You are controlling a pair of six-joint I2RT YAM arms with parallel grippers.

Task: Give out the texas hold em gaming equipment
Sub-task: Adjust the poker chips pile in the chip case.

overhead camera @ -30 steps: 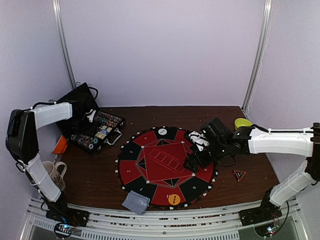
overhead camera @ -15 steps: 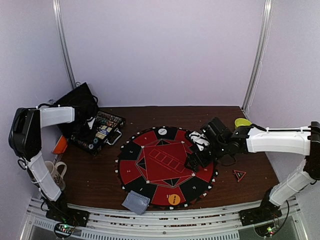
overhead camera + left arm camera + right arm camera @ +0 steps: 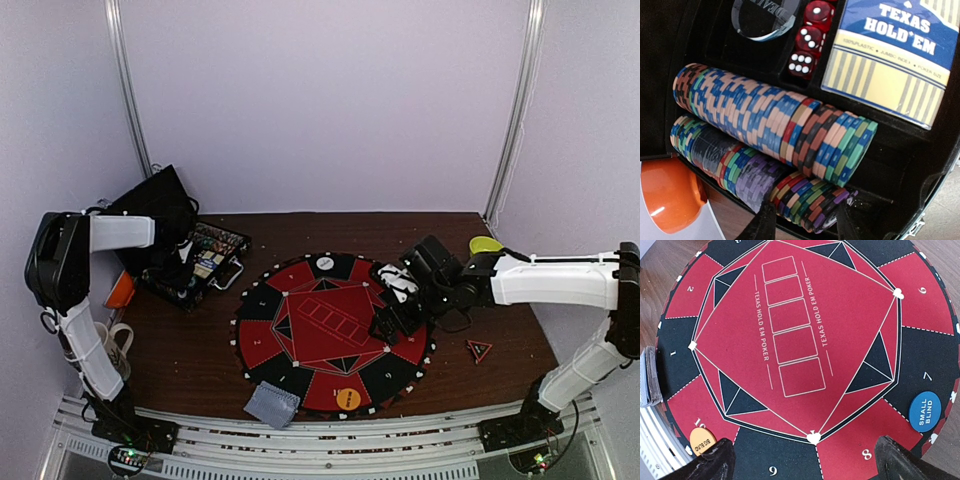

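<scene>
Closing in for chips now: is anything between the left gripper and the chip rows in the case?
Nothing visible. The left gripper hangs just over the near chip row in the open case, its fingers either side of the row's end, with no lid or other thing between.

Left arm (image 3: 118,232) folded up from base at far left, forearm laid rightward, wrist pitched down. Left gripper (image 3: 803,226) pointed down, fingers set narrowly apart; grip not resolvable. Right arm (image 3: 550,282) stretched leftward and low, wrist angled down. Right gripper (image 3: 807,460) held fully spread, fingertips seen at lower edge of wrist view.
</scene>
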